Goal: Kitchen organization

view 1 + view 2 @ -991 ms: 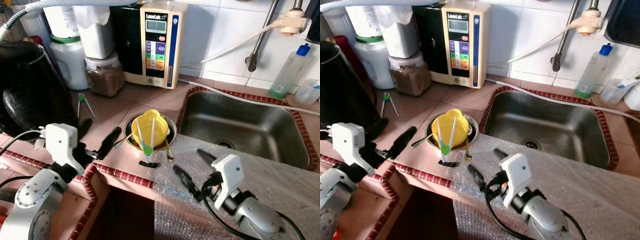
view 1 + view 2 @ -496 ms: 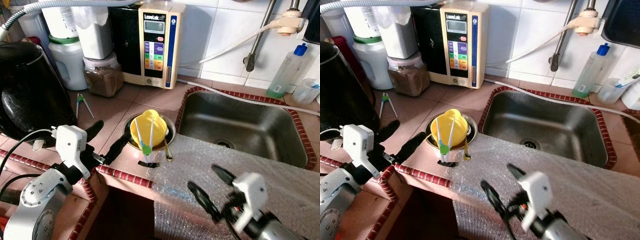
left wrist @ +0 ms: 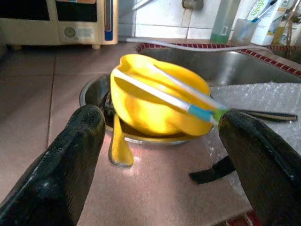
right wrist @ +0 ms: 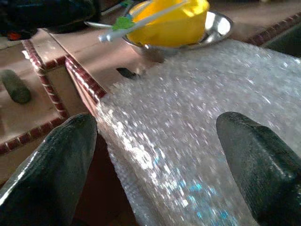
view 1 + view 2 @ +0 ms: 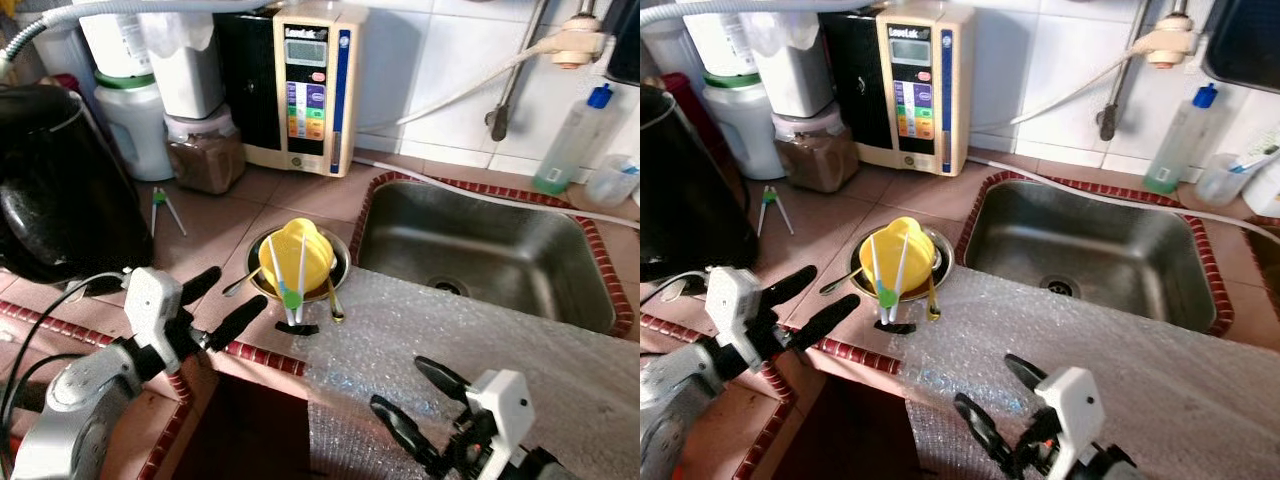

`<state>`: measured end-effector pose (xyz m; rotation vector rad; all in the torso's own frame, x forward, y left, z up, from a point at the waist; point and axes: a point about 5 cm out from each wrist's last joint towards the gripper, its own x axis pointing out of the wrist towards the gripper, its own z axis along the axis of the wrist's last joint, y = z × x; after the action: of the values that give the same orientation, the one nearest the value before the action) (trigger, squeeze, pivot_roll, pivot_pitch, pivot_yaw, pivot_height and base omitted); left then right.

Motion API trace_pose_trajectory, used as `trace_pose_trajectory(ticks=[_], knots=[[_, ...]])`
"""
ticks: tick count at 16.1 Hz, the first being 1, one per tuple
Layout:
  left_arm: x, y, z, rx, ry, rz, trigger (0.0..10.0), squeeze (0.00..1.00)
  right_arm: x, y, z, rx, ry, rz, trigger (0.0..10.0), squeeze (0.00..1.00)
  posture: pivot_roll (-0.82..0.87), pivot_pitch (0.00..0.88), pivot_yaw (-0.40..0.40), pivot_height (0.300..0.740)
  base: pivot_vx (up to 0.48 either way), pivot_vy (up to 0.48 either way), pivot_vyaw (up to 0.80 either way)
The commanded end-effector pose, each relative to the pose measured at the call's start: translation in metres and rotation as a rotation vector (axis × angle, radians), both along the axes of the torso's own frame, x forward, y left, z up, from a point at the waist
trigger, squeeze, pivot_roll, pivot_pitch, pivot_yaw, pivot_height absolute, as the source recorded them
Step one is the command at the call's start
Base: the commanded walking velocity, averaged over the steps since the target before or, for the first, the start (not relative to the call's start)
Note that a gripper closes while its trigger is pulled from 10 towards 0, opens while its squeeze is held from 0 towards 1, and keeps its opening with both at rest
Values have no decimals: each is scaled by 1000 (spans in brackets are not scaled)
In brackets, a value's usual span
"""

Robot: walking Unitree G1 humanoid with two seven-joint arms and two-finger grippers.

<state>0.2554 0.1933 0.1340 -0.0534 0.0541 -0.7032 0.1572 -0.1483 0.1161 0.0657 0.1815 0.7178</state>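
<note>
Left wrist view: a yellow handle pokes out under the yellow bowl, over the steel dish rim; head views show it too. White tongs lie across the bowl, long axis running front to back, green hinge end toward the robot. Bowl glossy plastic, rounded, sitting in the dish left of the sink. Left gripper just short of the dish, fingers spread. Right gripper over crinkled bubble wrap, fingers spread.

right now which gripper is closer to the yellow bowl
Left. The left gripper is open just beside the yellow bowl, pointing at it. The right gripper hangs open over the bubble wrap, farther away.
</note>
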Motion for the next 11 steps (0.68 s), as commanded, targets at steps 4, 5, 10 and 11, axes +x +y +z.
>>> trace_pose_trajectory(ticks=[4,5,10,11], knots=[[18,-20,27,-68,-85,-21,10000,0,-2,7,2,-15,-10,34,10000,0,48,31,30,740,0,0,0],[19,-22,33,-75,-103,-10,10000,0,-2,7,1,-16,-8,36,10000,0,48,31,30,740,0,0,0],[14,-43,46,-64,-71,-126,10000,0,-2,7,-1,-32,-7,46,10000,0,44,29,32,740,0,0,0],[13,-48,45,-56,-53,-165,10000,0,-2,7,-2,-39,-7,52,10000,0,40,26,32,740,0,0,0]])
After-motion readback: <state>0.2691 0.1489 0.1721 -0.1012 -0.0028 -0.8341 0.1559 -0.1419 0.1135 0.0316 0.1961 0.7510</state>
